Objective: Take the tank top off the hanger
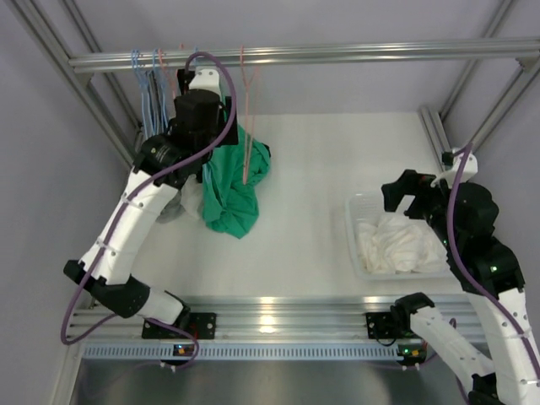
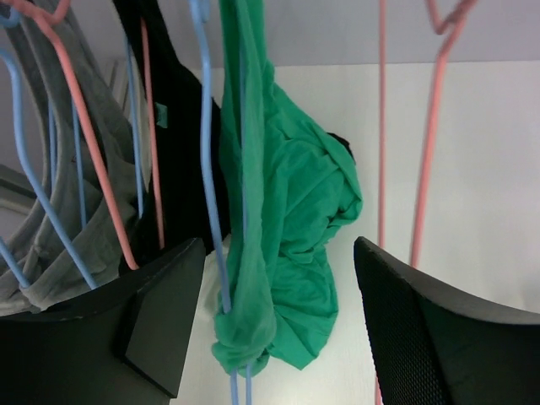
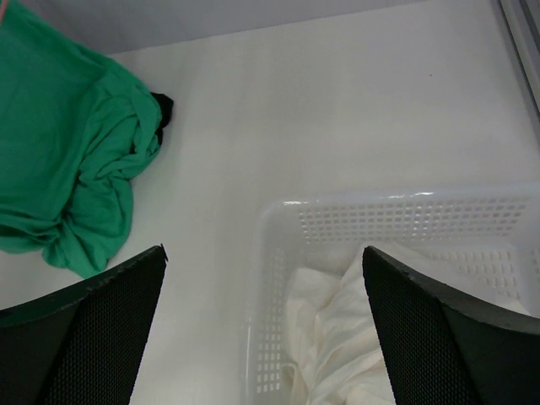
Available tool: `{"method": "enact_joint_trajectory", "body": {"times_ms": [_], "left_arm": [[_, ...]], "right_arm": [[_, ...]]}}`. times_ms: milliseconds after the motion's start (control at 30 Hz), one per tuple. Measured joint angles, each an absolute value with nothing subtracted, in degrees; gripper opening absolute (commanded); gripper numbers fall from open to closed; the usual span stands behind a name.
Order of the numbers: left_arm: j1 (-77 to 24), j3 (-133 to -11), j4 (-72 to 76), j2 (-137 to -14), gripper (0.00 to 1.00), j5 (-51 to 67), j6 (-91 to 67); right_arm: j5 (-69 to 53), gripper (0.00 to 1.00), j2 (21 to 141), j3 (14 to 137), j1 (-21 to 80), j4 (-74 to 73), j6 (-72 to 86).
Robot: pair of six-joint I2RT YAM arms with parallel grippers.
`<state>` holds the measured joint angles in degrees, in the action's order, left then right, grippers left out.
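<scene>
A green tank top (image 1: 234, 184) hangs from a blue hanger (image 2: 211, 194) at the back left, its lower part bunched on the table. In the left wrist view the green tank top (image 2: 291, 211) has a strap wrapped round the hanger's wire. My left gripper (image 2: 278, 295) is open, its jaws either side of that strap and hanger, touching neither. In the top view the left gripper (image 1: 211, 126) is up near the rail. My right gripper (image 3: 263, 316) is open and empty above the near left corner of a white basket (image 3: 278, 278); it also shows in the top view (image 1: 401, 192).
Grey and black garments (image 2: 93, 169) hang on blue and pink hangers (image 2: 93, 160) left of the green one. One bare pink hanger hangs to its right. The white basket (image 1: 354, 232) at the right holds white cloth (image 1: 396, 240). A metal rail (image 1: 295, 57) crosses the back.
</scene>
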<state>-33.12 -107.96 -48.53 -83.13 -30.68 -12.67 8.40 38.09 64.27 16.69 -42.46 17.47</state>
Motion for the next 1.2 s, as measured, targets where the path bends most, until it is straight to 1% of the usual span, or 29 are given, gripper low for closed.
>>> {"method": "enact_joint_trajectory", "body": {"times_ms": [200,300,333,400,433,500,533,567,667,700,800,833,867,900,1200], "left_arm": [[-30.92,-107.98,-49.34,-83.18,0.76,-32.21,-12.69],[-29.15,-107.98,-49.30,-82.59,0.66,-30.68,-12.47],[-27.64,-107.98,-49.21,-82.52,0.60,-28.73,-12.29],[-24.58,-107.92,-48.99,-82.70,0.57,-25.19,-12.23],[-23.07,-107.90,-48.86,-82.91,0.53,-23.77,-12.23],[-20.97,-107.90,-48.75,-83.57,0.49,-21.67,-12.29],[-20.53,-107.87,-48.64,-83.90,0.36,-20.93,-12.25],[-20.25,-107.83,-48.36,-84.29,0.30,-20.03,-12.47],[-20.14,-107.39,-47.24,-85.43,0.25,-17.19,-11.99],[-20.16,-107.35,-46.96,-85.71,0.20,-16.40,-11.99],[-20.18,-107.33,-46.24,-86.19,0.14,-14.70,-11.75],[-20.18,-107.33,-46.11,-86.21,0.14,-14.41,-11.64],[-20.18,-107.33,-45.91,-86.21,0.10,-14.37,-11.49],[-20.18,-107.33,-45.65,-86.21,0.00,-14.35,-11.40],[-20.18,-107.35,-45.10,-86.21,0.00,-14.44,-10.31]], "right_arm": [[5.45,0.96,34.79,64.64,16.69,-42.44,15.14],[4.73,0.96,34.35,64.86,16.69,-42.26,14.94],[4.54,0.96,34.37,64.86,16.69,-42.24,14.94],[4.16,0.96,34.41,64.86,16.69,-42.17,14.96],[3.95,0.95,34.41,64.86,16.69,-42.09,14.96],[3.53,0.96,34.41,64.84,16.69,-41.87,14.98],[3.33,0.95,34.41,64.75,16.69,-41.69,14.98],[3.22,0.95,34.39,64.55,16.69,-41.47,14.98],[2.92,0.95,34.41,63.99,16.69,-41.32,15.03],[2.87,0.95,34.41,63.72,16.69,-41.08,15.03],[2.66,0.95,34.44,63.29,16.69,-40.80,15.05],[2.59,0.95,34.48,63.24,16.69,-40.66,15.05],[2.48,0.95,34.52,63.09,16.69,-40.32,15.05],[2.42,0.95,34.52,62.92,16.69,-39.97,15.05],[1.41,0.95,34.52,60.36,16.69,-38.00,15.07]]}}
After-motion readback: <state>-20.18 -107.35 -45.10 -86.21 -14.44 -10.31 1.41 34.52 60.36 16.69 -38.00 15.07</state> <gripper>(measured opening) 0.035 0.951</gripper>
